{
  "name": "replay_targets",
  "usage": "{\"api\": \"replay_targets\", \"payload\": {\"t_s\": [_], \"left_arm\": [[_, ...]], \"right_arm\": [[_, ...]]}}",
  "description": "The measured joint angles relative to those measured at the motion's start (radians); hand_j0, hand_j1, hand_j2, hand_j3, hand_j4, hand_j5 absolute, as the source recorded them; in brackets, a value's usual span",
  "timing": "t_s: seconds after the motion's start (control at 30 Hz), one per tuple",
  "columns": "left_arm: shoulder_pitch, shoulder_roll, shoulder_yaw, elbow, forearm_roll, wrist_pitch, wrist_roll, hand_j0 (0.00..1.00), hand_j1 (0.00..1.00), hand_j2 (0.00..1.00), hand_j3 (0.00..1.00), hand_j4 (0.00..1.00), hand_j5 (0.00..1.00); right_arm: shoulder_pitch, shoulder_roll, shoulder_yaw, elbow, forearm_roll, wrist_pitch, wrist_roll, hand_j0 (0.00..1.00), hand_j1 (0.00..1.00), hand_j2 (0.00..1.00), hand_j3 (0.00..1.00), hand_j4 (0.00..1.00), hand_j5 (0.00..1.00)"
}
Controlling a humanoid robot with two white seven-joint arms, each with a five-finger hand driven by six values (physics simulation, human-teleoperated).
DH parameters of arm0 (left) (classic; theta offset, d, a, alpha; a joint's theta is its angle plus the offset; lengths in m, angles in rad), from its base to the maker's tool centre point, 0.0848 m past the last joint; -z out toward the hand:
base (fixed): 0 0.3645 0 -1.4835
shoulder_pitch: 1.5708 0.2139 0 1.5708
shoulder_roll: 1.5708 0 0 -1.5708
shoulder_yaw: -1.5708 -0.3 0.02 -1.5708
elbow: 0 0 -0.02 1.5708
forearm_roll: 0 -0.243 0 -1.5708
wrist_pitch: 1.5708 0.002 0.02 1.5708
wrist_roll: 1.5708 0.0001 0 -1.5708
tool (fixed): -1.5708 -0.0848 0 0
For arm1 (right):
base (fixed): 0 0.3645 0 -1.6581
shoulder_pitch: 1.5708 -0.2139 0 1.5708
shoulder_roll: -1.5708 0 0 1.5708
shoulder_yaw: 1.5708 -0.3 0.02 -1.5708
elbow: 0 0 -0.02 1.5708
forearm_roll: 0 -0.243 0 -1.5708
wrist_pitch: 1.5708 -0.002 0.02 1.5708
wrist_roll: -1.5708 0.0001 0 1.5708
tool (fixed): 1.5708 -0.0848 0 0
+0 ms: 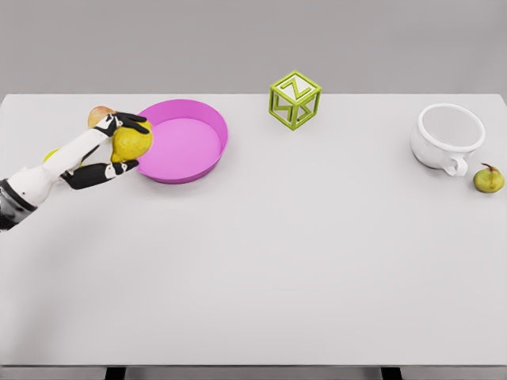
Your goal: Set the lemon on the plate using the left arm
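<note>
White table (277, 261), left hand (111, 150) grasping lemon (131, 142), at pink plate's (198, 158) left rim

The left hand (111, 148) covers part of the lemon (131, 142) and the plate's (184, 141) near-left rim. A peach-coloured fruit (100, 115) shows only partly behind the fingers (its kind is unclear), and a yellow-green scrap (51, 155) peeks from behind the forearm. The arm is cut off at the left edge, the table (277, 261) at both sides.
</note>
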Motion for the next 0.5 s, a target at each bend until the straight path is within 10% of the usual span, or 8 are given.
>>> {"api": "replay_targets", "payload": {"t_s": [0.5], "left_arm": [[-0.167, -0.19, -0.012, 0.241, -0.123, 0.0, 0.001, 0.46, 0.46, 0.46, 0.46, 0.46, 0.46]], "right_arm": [[0.0, 0.0, 0.0, 0.0, 0.0, 0.0, 0.0, 1.0, 1.0, 1.0, 1.0, 1.0, 1.0]]}}
